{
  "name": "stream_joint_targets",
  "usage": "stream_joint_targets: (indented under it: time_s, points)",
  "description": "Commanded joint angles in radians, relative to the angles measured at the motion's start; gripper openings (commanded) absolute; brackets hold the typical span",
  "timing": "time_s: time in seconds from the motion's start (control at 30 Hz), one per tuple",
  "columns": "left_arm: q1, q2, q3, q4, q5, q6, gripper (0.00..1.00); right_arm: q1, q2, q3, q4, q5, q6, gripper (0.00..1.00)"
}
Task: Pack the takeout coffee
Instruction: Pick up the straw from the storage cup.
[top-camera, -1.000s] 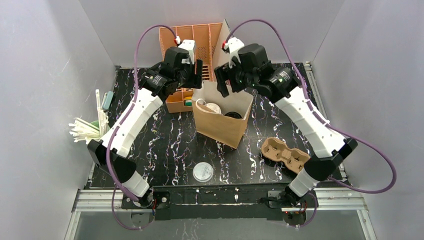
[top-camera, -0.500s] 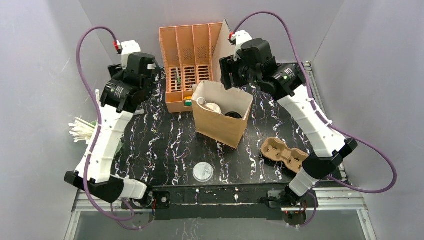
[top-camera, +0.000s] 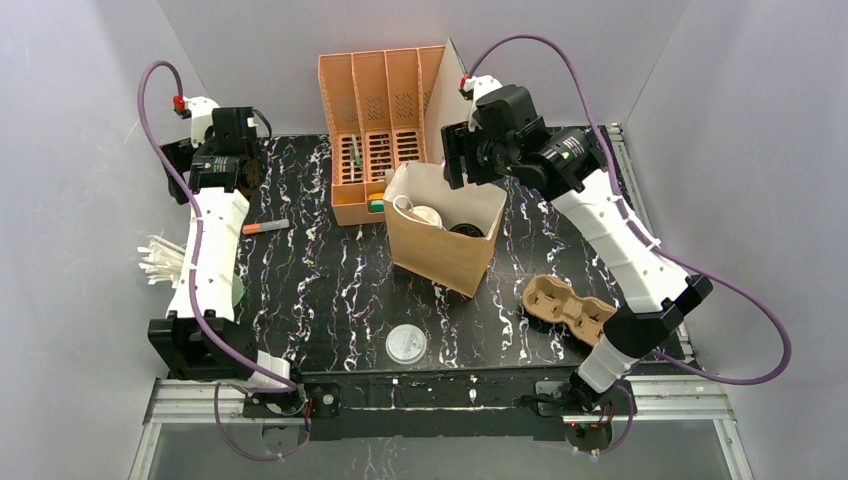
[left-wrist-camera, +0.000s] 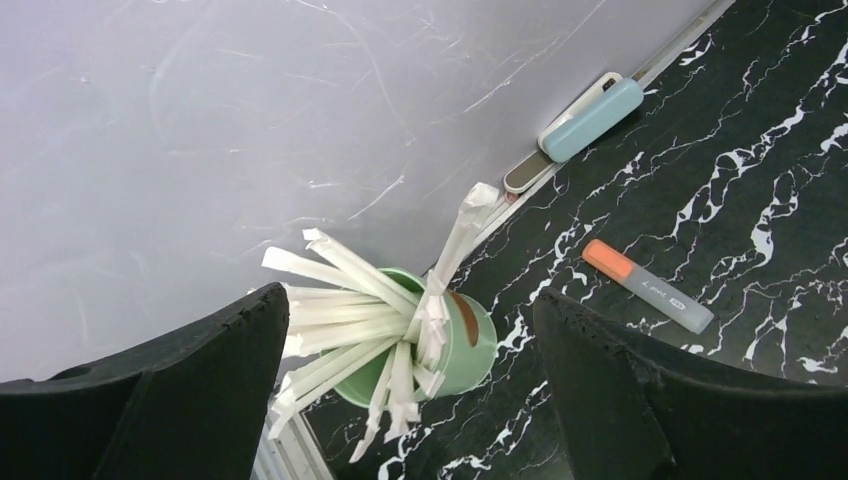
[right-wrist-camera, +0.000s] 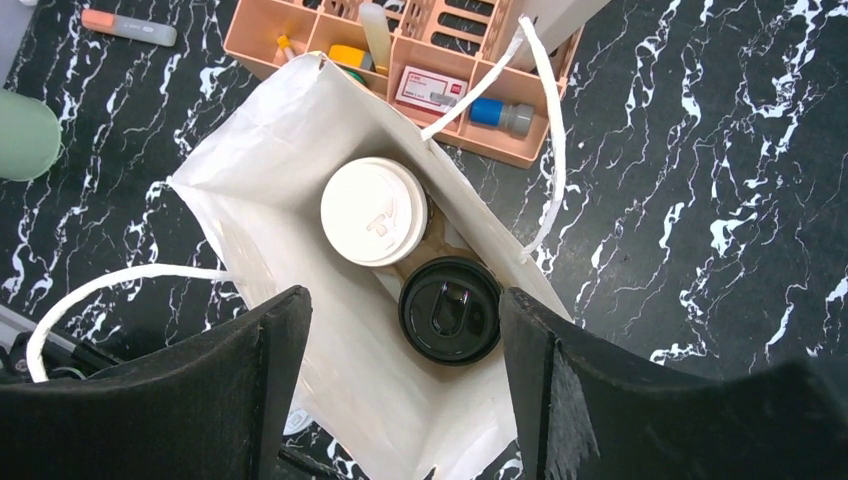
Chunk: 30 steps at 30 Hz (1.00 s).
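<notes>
**Coffee in the bag, both hands released**

The takeout coffee (right-wrist-camera: 450, 310) stands upright inside the paper bag (right-wrist-camera: 270, 170). Its black lid (top-camera: 463, 230) looks seated all round, though the cup body is hidden below it. A white-lidded cup (right-wrist-camera: 375, 210) stands just beside it in the same bag, and the two appear to touch. The bag stands open near the middle of the worktop (top-camera: 330, 290), with its white handles (right-wrist-camera: 545, 130) flopped outward.

The right hand (right-wrist-camera: 405, 300) hovers over the bag mouth with its jaws spread and nothing between them. The left hand (left-wrist-camera: 407, 295) is well apart at the far left of the worktop. It is likewise released and empty, above the green cup of straws (left-wrist-camera: 470, 345), with an orange highlighter (left-wrist-camera: 645, 285) lying nearby.

As I judge it, the placing step is done and the task is close to finished. What remains is to clear the right arm from the bag. That calls for a straight lift so neither finger catches a handle or the thin bag wall and tips the cups.
</notes>
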Motion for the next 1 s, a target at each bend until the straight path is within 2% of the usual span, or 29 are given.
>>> stream_joint_targets:
  time_s: [0.0,0.13,0.33,0.43,0.53,0.67,0.7,0.97]
  points:
    - [0.052,0.012,-0.063,0.162,-0.026,0.006,0.88,-0.004,0.011,0.027,-0.013,-0.008,0.006,0.77]
    - [0.094,0.045,-0.121,0.257,0.056,-0.032,0.76,-0.005,0.027,0.07,-0.009,0.026,-0.037,0.76]
    - [0.125,0.112,-0.138,0.303,0.06,-0.036,0.69,-0.003,0.047,0.098,0.016,0.033,-0.068,0.75]
    - [0.135,0.133,-0.147,0.316,0.06,-0.037,0.58,-0.003,0.056,0.109,0.022,0.033,-0.077,0.74]
    - [0.138,0.146,-0.149,0.323,0.049,-0.038,0.44,-0.005,0.053,0.104,0.022,0.037,-0.08,0.74]
    - [0.139,0.157,-0.1,0.279,-0.036,-0.077,0.03,-0.004,0.043,0.094,0.022,0.045,-0.083,0.73]
    - [0.138,0.152,-0.073,0.255,-0.035,-0.106,0.0,-0.004,0.042,0.091,0.022,0.046,-0.083,0.73]
    - [0.136,0.018,0.104,0.2,0.053,-0.19,0.0,-0.004,0.031,0.07,0.033,0.038,-0.085,0.73]
